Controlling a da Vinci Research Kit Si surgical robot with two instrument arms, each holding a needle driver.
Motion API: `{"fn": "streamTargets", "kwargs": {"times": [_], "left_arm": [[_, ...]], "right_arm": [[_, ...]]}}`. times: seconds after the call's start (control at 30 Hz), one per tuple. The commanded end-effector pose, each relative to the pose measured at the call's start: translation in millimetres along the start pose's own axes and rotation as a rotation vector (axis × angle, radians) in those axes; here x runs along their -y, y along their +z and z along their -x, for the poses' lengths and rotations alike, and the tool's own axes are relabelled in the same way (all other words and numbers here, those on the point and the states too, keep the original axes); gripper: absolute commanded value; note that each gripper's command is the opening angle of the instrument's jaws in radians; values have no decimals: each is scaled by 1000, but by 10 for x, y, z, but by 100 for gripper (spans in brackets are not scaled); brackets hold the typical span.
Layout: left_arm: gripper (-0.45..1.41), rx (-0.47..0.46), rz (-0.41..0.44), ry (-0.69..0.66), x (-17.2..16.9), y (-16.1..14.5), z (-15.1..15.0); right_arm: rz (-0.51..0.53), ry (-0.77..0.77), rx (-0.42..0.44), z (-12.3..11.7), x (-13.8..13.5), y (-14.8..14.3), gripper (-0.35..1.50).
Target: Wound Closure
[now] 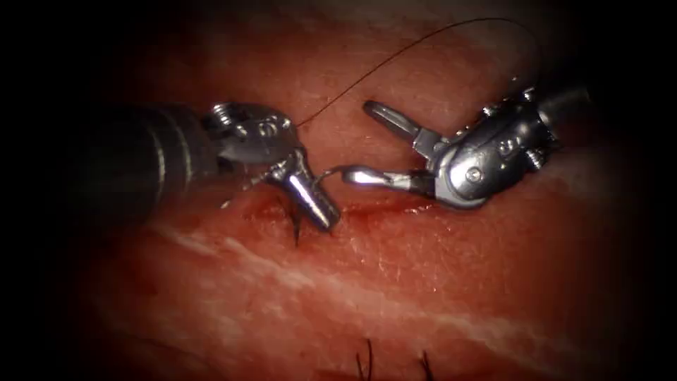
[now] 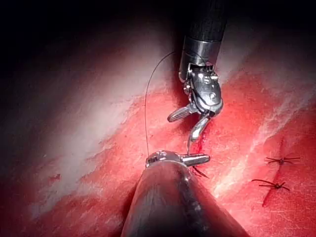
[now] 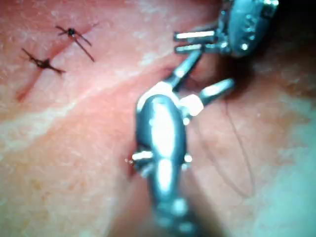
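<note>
L claw [image 1: 330, 219] is closed on the needle [image 1: 328, 173], gripping near one end of its curve. Its tips point down at the cut [image 1: 395, 208], toward the cut's left end. The needle arcs free above the tissue [image 1: 423, 282] and no part of it looks buried. Its far end lies against the lower jaw of R claw [image 1: 357, 141]. R claw is spread wide and holds nothing. The L wrist view shows the same: L claw [image 2: 206, 158] pinched shut, the needle [image 2: 189, 143] rising from it to R claw [image 2: 181, 128], which gapes.

Thread [image 1: 423, 42] leaves from by L tool's wrist, loops high over the tissue and drops behind R tool. It is slack, w/ no tension on it.

Step, as a judgement: the needle sits between the two tools, prob. a hand-over or re-grip, w/ L in charge. Next move would call for R's jaws to line up square across the needle body, not its tip, and close before L lets go. A skewed grip would let it twist.

Room: tight at the centre. A tied stitch [image 1: 296, 229] w/ dark tails sits just under L claw, touching or nearly so, and red fluid [image 1: 367, 212] lines the cut there. The tissue on the near side of the cut is open, and so is the cut to the right under R tool. The slack loop is the main snag risk. Tissue edges are out of frame, and the worktop can't be made out.
</note>
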Motion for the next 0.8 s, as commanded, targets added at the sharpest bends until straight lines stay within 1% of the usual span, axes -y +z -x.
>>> {"fn": "streamTargets", "kwargs": {"times": [0.03, 0.53, 0.63, 0.67, 0.73, 0.77, 0.8], "left_arm": [[-45, 0, 2, 0, 7, 6, 3], [-45, 3, 4, 4, 10, 9, 2], [-45, 3, 4, 4, 10, 9, 2], [-45, 3, 4, 5, 10, 9, 2], [-45, 4, 5, 5, 10, 9, 2], [-45, 4, 5, 5, 10, 9, 2], [-45, 4, 5, 5, 10, 9, 2]], "right_arm": [[-4, 3, 0, 6, 10, 0, 88], [-4, 9, -6, -4, 17, 7, 86], [-3, 10, -6, -5, 17, 8, 81], [-5, 9, -7, -5, 17, 8, 76], [-16, 6, -10, -4, 16, 8, 46], [-29, 3, -13, -4, 16, 9, 26], [-42, 5, -11, -4, 16, 9, -6]]}}
